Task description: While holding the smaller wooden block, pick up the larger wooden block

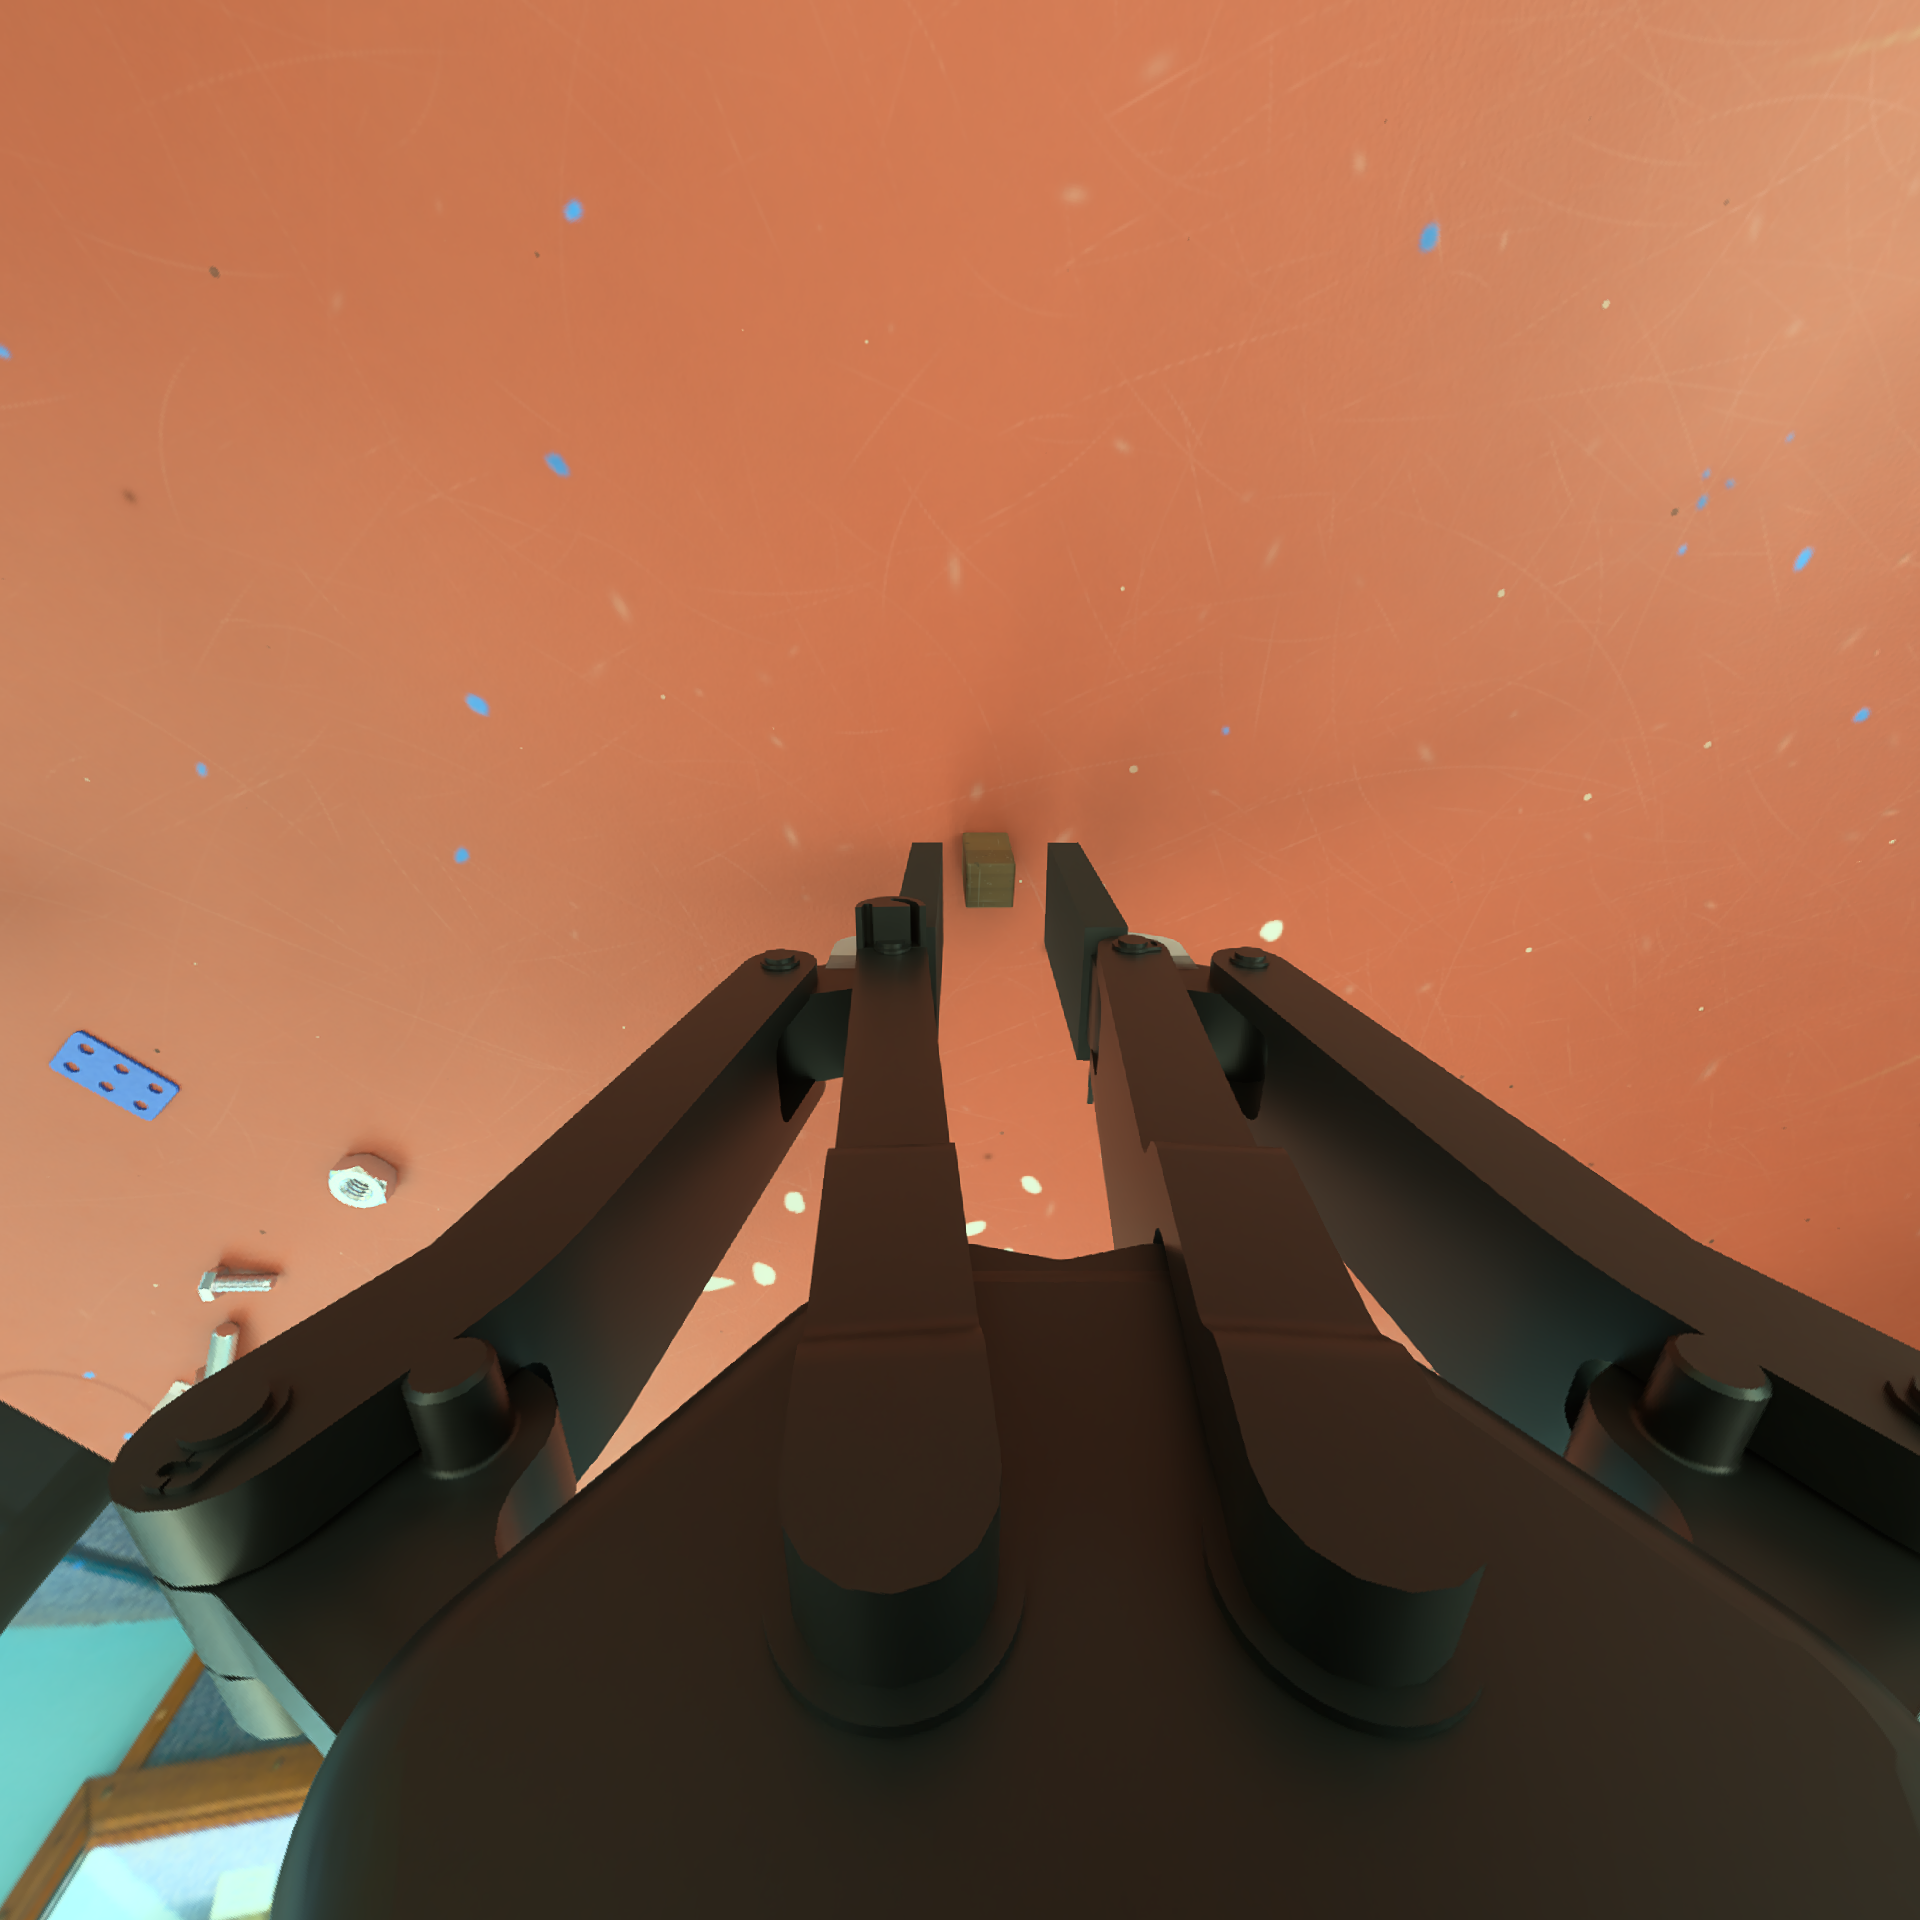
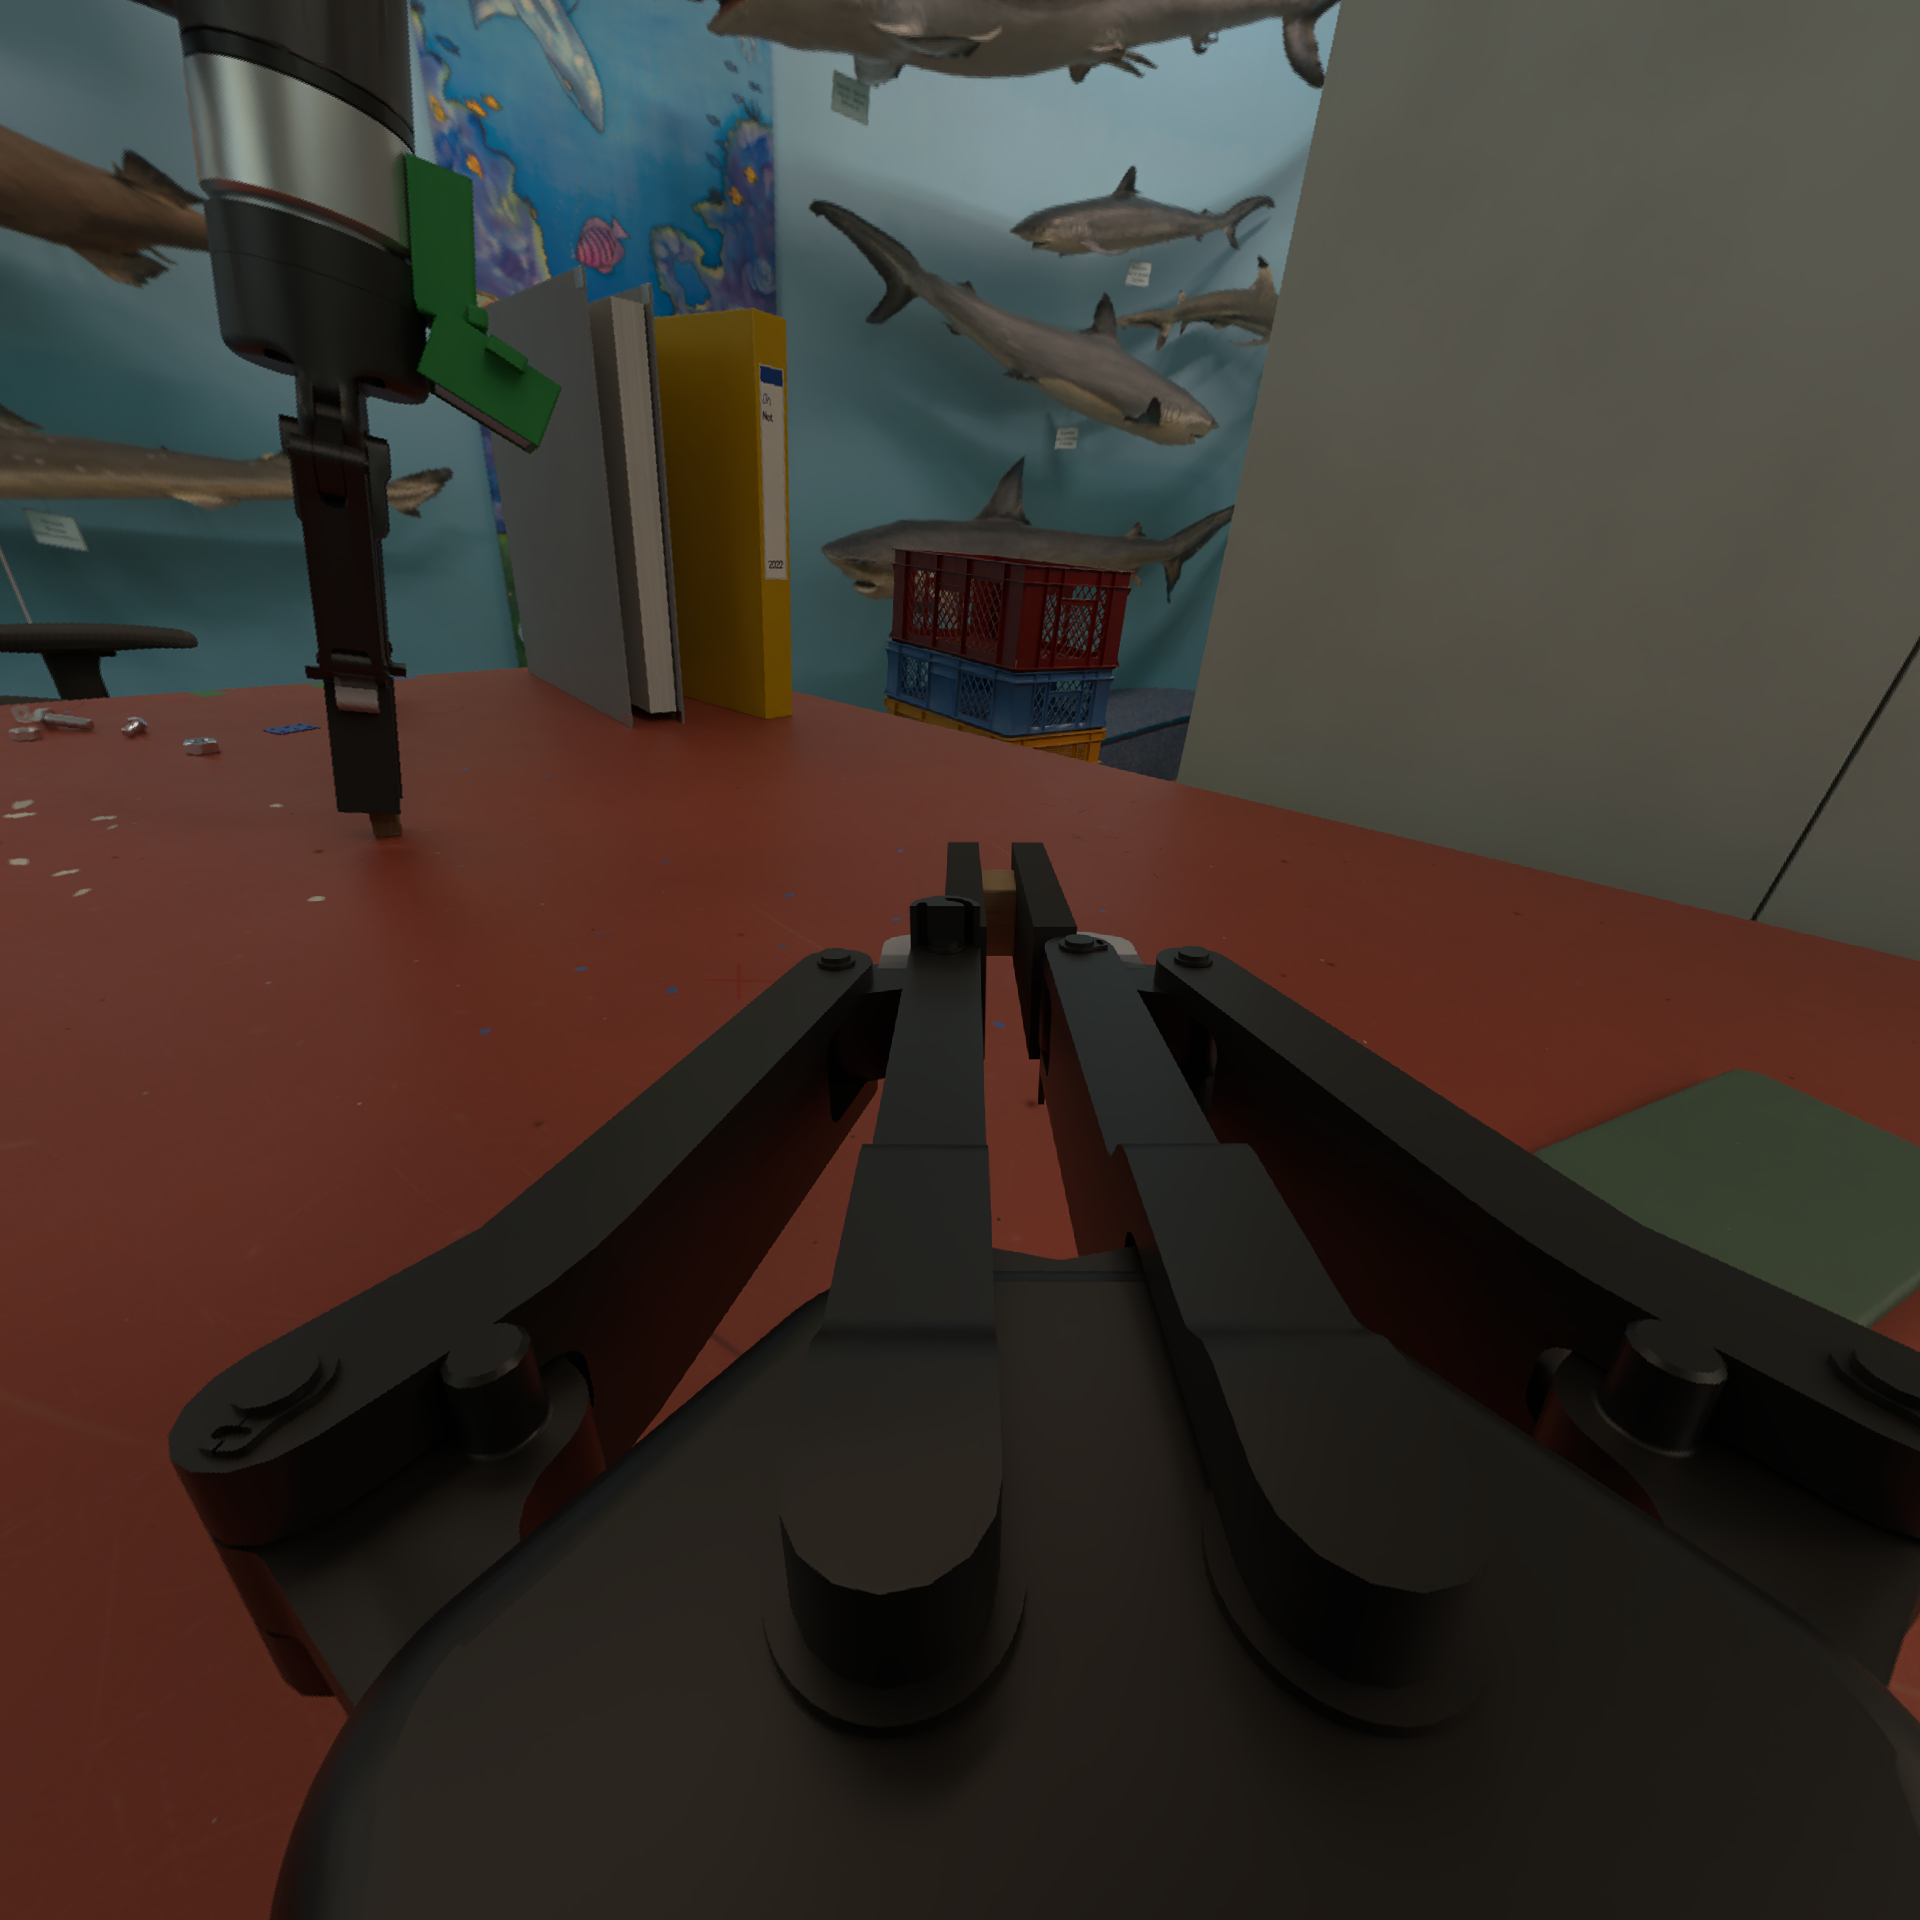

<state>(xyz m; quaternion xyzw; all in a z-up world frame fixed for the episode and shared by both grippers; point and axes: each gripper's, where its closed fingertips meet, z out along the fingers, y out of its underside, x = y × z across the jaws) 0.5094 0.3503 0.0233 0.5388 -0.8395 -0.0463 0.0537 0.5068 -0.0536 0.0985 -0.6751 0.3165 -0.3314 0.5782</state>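
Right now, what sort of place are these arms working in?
Probably an office or workshop desk in a shark exhibit room: a red tabletop carries upright binders, stacked crates stand behind, and mounted sharks hang on the blue wall.

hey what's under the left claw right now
A wooden block sits on the red table between the open left claw's fingers, with a gap on each side. From the right wrist view, the claw covers most of it.
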